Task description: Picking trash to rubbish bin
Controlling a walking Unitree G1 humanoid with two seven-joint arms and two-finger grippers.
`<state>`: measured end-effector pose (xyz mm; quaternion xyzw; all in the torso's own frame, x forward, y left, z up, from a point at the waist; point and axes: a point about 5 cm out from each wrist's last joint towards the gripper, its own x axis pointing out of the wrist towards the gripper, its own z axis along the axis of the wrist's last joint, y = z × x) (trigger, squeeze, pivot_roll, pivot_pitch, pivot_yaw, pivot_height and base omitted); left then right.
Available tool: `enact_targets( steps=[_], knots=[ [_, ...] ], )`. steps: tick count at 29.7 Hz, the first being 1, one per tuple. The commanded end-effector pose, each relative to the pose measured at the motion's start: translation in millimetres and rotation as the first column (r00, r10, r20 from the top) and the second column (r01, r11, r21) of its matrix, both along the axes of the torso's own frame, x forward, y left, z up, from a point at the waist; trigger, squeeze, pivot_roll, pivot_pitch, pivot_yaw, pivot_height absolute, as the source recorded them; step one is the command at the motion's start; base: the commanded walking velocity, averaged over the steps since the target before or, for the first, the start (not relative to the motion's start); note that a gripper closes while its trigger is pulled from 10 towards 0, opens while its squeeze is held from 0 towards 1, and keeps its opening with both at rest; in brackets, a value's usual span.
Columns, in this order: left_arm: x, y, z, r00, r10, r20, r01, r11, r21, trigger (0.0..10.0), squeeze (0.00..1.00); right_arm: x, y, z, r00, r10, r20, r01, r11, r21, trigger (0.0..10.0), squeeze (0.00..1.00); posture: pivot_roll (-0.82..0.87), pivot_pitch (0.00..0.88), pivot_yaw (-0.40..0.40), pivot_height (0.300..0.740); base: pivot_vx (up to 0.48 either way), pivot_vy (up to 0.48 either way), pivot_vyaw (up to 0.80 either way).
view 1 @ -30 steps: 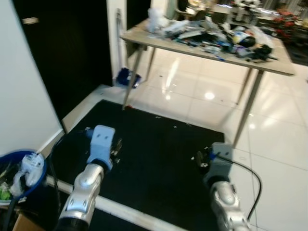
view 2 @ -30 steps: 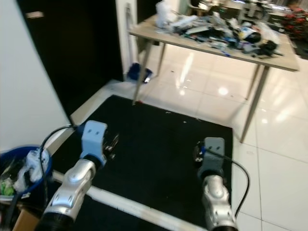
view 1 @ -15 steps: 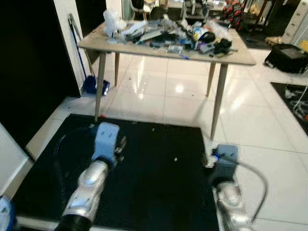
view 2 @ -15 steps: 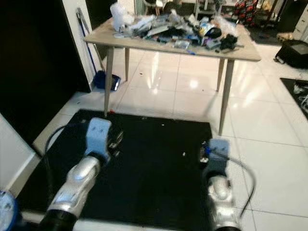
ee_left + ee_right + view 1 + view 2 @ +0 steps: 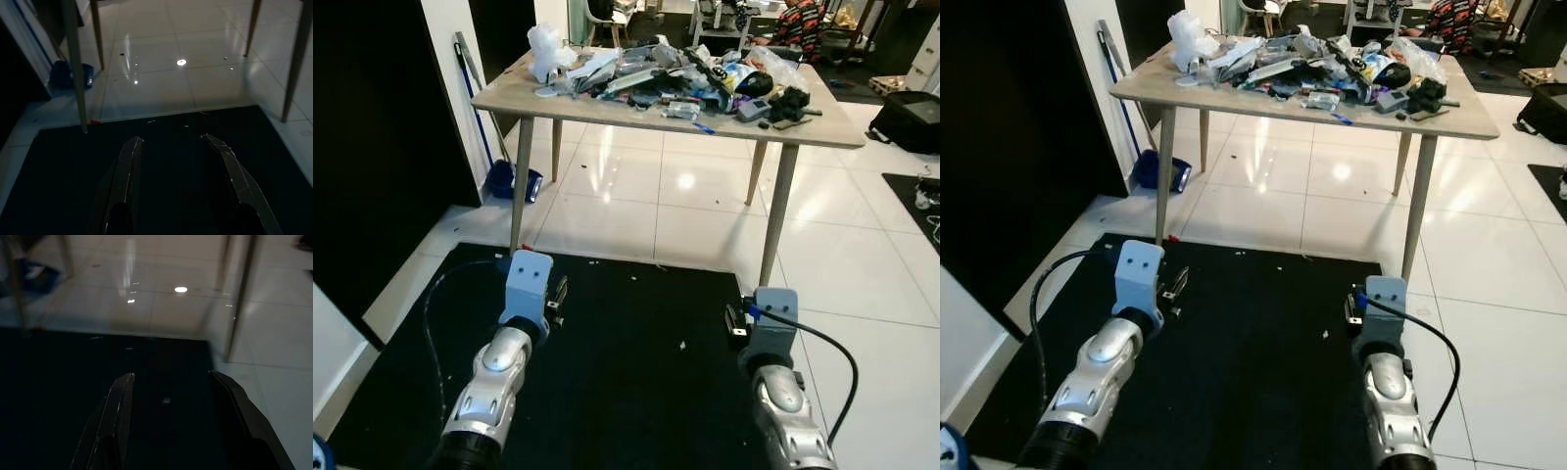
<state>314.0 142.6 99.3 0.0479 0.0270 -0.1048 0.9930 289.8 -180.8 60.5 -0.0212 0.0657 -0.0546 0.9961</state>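
Table: a light wooden table (image 5: pixel 832 125) stood in the upper middle of the head view, on slim tapered legs over glossy white floor tiles (image 5: pixel 862 274).
Trash: a heap of trash (image 5: pixel 680 76) covered the tabletop, with a white crumpled plastic bag (image 5: pixel 546 44) at its left end and dark items (image 5: pixel 790 101) toward the right end; single pieces were hard to tell apart at this range.
Mat: a black floor mat (image 5: pixel 636 382) filled the lower middle of the frame, flecked with a few small white scraps (image 5: pixel 682 345).
Left gripper: the left gripper (image 5: pixel 173 141) hung above the mat at lower left, fingers (image 5: pixel 128 166) spread wide, holding nothing.
Right gripper: the right gripper (image 5: pixel 171 377) hung over the mat's right edge at lower right, fingers (image 5: pixel 117 404) spread wide, also empty.
Dustpan: a blue dustpan (image 5: pixel 507 182) lay on the tiles at the left, beside the wall, with a long handle (image 5: pixel 474 80) leaning above it.
Bin: a sliver of blue rim (image 5: pixel 950 448) in the lower left corner was possibly the rubbish bin.
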Motion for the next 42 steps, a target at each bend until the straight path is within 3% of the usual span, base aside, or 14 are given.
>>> enact_targets(
  steps=[1,15,24,42],
  knots=[
    [-1.8,0.5,-4,1.000,-0.002,-0.018,0.002,1.000,0.005,10.0,0.00,-3.1,-7.2,-3,0.999,-0.030,-0.013,0.029,0.999,-0.031,10.0,0.00,-0.03,0.104,0.016,0.740,0.356,0.000,0.00],
    [-3.5,0.1,-6,1.000,-0.009,-0.022,0.009,1.000,0.001,10.0,0.00,-5.6,-8.4,-1,0.999,-0.037,0.005,0.037,0.999,-0.039,10.0,0.00,-0.04,0.098,0.018,0.740,0.349,0.000,0.00],
    [-2.8,0.9,-3,1.000,-0.011,-0.015,0.011,1.000,0.000,10.0,0.00,-2.0,-7.7,6,0.999,-0.031,0.031,0.032,0.999,-0.044,10.0,0.00,-0.04,0.080,0.020,0.740,0.337,0.000,-0.78],
    [0.1,0.7,0,1.000,-0.012,-0.004,0.012,1.000,-0.010,10.0,0.00,5.4,-8.0,27,0.992,-0.028,0.121,0.032,0.999,-0.036,10.0,0.00,-0.05,0.060,0.021,0.740,0.323,0.000,0.00]
  ],
)
